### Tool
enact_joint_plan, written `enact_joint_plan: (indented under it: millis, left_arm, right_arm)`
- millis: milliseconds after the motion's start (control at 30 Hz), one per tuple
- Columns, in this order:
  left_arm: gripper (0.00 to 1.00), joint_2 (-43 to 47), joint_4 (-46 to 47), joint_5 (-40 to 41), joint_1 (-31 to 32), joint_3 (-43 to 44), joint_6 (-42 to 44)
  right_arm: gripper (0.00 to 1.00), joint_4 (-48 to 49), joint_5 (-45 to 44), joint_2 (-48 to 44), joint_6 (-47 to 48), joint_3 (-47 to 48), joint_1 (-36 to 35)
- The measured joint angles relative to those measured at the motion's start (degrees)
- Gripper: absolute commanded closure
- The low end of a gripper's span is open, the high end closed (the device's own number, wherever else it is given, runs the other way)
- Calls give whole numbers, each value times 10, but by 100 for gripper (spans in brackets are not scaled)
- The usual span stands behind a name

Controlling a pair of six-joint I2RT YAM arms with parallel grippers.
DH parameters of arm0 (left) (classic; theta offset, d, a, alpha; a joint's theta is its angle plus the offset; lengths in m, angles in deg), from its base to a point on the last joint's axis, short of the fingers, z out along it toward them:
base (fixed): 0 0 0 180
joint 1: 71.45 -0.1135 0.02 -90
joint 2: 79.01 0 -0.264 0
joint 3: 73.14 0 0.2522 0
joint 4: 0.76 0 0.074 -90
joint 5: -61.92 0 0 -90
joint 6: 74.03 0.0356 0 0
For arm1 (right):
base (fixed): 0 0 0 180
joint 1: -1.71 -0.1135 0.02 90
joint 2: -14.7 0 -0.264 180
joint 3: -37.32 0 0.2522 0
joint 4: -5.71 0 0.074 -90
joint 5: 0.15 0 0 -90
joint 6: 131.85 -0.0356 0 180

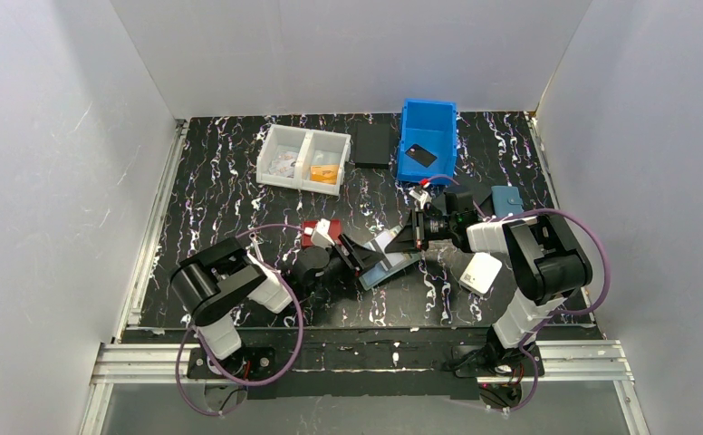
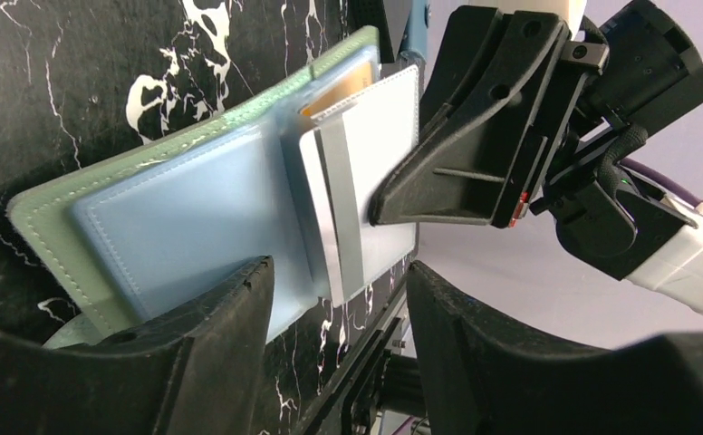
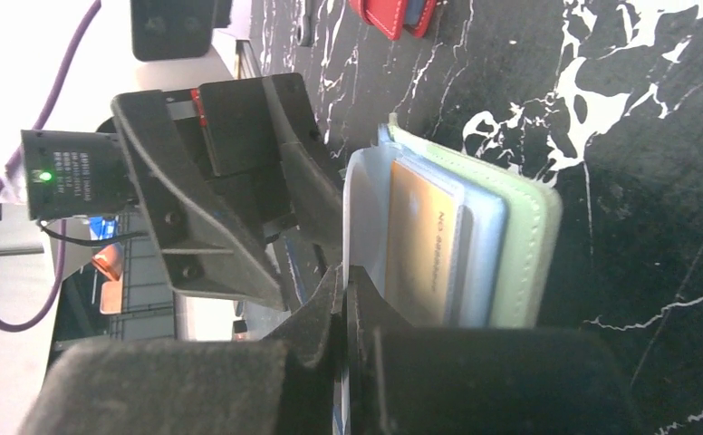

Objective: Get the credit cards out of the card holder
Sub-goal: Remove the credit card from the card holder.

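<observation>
The credit cards, an orange card (image 3: pixel 420 245) and a white striped card (image 2: pixel 330 208), are judged light, stiff and slick, seated snugly in soft pockets. They are best taken by an exposed edge. The right jaws are closed on a pale inner leaf of the card holder (image 2: pixel 49 213); whether they pinch the striped card itself cannot be told. The left jaws stand about half open astride the holder's lower edge, gripping nothing. The holder lies open on the counter (image 2: pixel 76 72), between the arms.

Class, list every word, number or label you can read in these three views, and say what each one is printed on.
"NO", then a row of digits too blurred to read: on the orange plastic card in the sage-green folding card holder.
White print on the small black circuit board: too small to read.
Nothing else legible.
</observation>
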Motion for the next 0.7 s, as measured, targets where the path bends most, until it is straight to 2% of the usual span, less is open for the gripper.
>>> enact_joint_plan:
  millis: [233,400,600,700]
  left_arm:
    - [59,-57,86,11,-2,0,-20]
    - [64,-63,113,11,-5,3,-22]
    - [86,-60,122,10,-9,9,-15]
    - [93,-60,118,8,-12,8,-14]
  right_arm:
    - [99,32,13,0,-32,-1,0]
    - [99,47,21,0,-47,-1,0]
    - [99,53,32,4,-58,-1,-3]
    - [99,59,34,6,-59,-1,-2]
